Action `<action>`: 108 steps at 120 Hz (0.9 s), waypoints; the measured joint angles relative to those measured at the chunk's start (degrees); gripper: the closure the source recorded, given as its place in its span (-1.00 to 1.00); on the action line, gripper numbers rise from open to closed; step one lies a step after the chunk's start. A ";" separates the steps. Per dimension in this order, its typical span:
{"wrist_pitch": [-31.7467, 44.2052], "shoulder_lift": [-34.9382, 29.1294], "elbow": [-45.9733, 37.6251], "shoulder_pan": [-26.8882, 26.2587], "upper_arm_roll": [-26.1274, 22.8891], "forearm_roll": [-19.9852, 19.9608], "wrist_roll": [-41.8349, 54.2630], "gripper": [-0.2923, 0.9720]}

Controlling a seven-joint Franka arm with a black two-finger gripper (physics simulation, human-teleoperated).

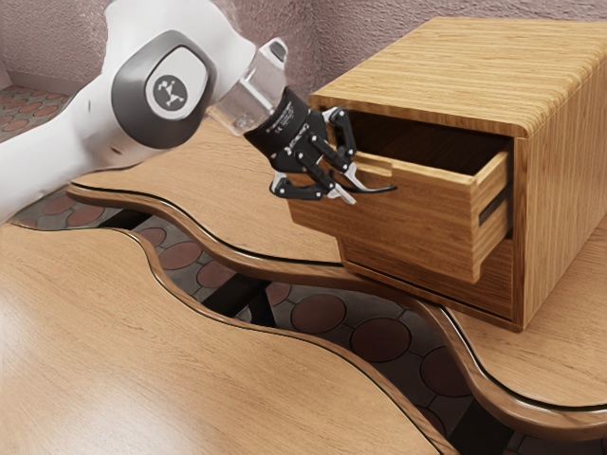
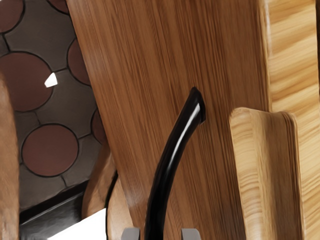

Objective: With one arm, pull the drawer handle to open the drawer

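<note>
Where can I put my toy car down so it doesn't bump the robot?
The big near table is bare wood, best spot. There is also room on the far table under the arm beside the cabinet, and on its corner at the exterior view's right. It is crowded in front of the drawer, where the hand is at the handle.

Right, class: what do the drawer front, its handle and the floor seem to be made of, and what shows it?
Drawer front: wood or wood veneer, satin; long grain lines.
Handle: probably black lacquered metal or plastic, glossy; bright streak along its curve.
Floor: seemingly tile, matt; brown discs outlined in grey.
</note>
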 joint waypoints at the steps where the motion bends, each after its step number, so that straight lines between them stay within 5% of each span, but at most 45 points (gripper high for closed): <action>1: 0.00 -0.06 -0.06 0.00 0.00 0.00 0.00 0.59; 108: 0.32 -9.56 -11.12 -0.27 -0.46 0.18 -0.18 0.56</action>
